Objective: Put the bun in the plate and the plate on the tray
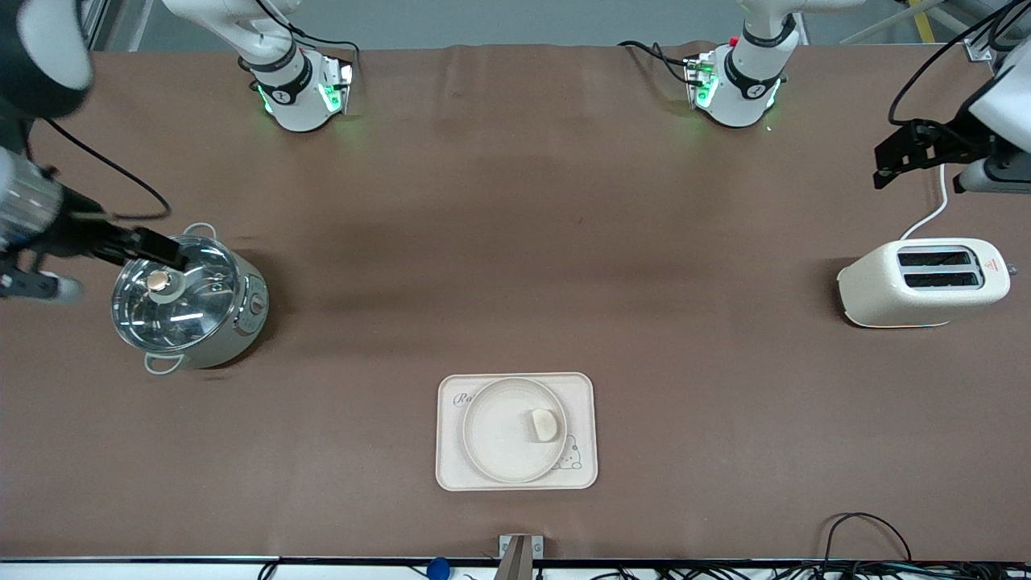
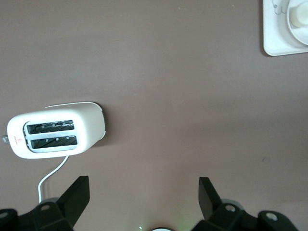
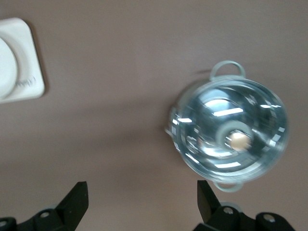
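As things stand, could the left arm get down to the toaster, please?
Probably yes: the left gripper hangs open above the table close to the toaster, nothing lies between them, and the toaster stands alone at that arm's end of the table.

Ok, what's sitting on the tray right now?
The plate sits on the tray, and the bun lies in the plate. The plate covers most of the tray's print; only part of the script and bunny show.

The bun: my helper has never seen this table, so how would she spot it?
Find the cream rectangular tray printed with a bunny, nearest the front camera. A round cream-white plate sits on it. The small pale half-round bun lies in that plate, the only lump there.
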